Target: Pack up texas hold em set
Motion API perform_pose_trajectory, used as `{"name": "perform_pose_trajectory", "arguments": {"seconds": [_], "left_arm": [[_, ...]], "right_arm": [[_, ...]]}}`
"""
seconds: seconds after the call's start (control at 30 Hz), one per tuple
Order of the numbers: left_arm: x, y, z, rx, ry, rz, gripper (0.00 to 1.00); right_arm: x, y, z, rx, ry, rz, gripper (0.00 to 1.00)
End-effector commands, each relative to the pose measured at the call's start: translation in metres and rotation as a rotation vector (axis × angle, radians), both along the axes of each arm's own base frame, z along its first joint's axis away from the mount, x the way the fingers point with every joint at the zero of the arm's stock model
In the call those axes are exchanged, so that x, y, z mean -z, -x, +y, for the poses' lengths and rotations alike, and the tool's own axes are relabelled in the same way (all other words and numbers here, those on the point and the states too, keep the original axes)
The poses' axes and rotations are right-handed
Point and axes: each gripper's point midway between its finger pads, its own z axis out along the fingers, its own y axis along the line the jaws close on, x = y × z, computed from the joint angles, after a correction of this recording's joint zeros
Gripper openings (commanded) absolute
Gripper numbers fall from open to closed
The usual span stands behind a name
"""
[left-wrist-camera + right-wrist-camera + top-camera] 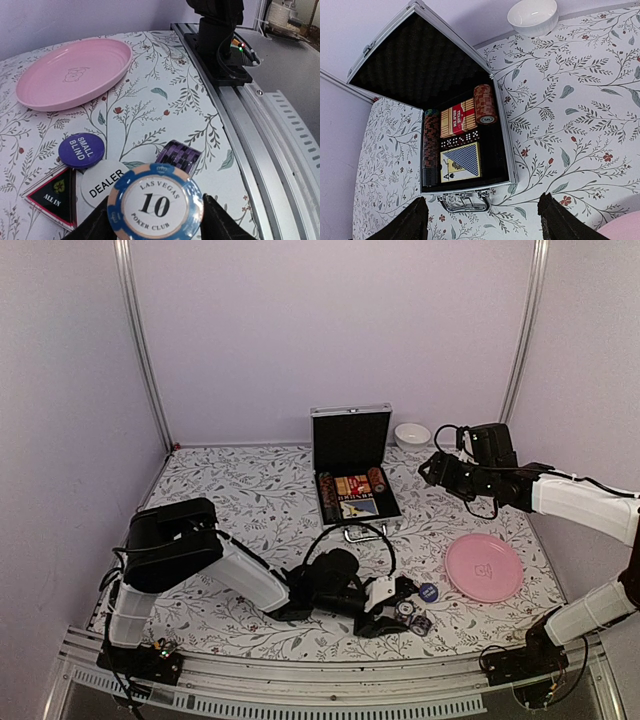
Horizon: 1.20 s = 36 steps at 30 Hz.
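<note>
Pinching a blue-and-peach chip (156, 202) marked 10 in the left gripper (157, 222), fingers closed on its two edges, face toward the camera, at the bottom centre of the left wrist view. Covering part of a white DEALER button (100, 184) just behind it, with a black ALL IN triangle (52, 196) just beside the button at lower left and a blue SMALL BLIND disc (81, 149) touching the button from above. Hiding part of a stack of purple chips (178, 156) lying right behind the held one. Showing a pink plate (75, 70) at the upper left, apart from the loose pieces, and a metal rail (260, 130) running down the right side

Keeping the right gripper (482, 222) spread wide and empty at the bottom edge of the right wrist view, fingers flanking the handle (464, 202) of the silver case (503, 130) in the frame. Standing open in the centre of that view, lid raised, holding a dark chip stack (431, 145) along the left side, a reddish stack (485, 104) at upper right, a red card deck (456, 119) between them and a blue-backed deck (461, 161) lower down. Catching a white bowl (532, 16) at the top right, beyond the case
</note>
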Motion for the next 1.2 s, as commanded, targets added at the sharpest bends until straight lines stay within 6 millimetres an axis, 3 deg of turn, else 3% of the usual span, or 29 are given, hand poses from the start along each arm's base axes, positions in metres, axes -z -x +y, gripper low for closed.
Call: {"name": "perform_pose_trajectory", "arguments": {"seconds": [0.0, 0.3, 0.43, 0.57, 0.77, 0.93, 1.17], "left_arm": [[-0.002, 0.005, -0.007, 0.026, 0.013, -0.005, 0.57], [-0.003, 0.003, -0.01, 0.034, 0.017, 0.01, 0.41], [-0.016, -0.006, -0.002, -0.001, 0.058, 0.04, 0.33], [-0.055, -0.026, 0.015, -0.079, 0.164, 0.084, 0.3], [-0.128, -0.065, 0.064, -0.241, 0.347, 0.069, 0.25], [-0.155, -0.09, 0.1, -0.403, 0.386, -0.072, 0.24], [-0.171, -0.112, 0.12, -0.555, 0.405, -0.235, 0.24]], "right_arm": [[0.003, -0.001, 0.0, 0.005, -0.019, 0.001, 0.76], [0.006, -0.001, 0.0, 0.003, -0.021, 0.009, 0.76], [0.003, -0.001, 0.0, 0.002, -0.024, 0.002, 0.76], [0.0, 0.001, 0.001, -0.004, -0.033, -0.002, 0.77], [-0.013, 0.009, 0.01, -0.068, -0.073, -0.012, 0.77], [-0.021, 0.029, 0.046, -0.27, -0.175, 0.025, 0.79], [-0.031, 0.09, 0.147, -0.677, -0.313, 0.075, 0.89]]}}
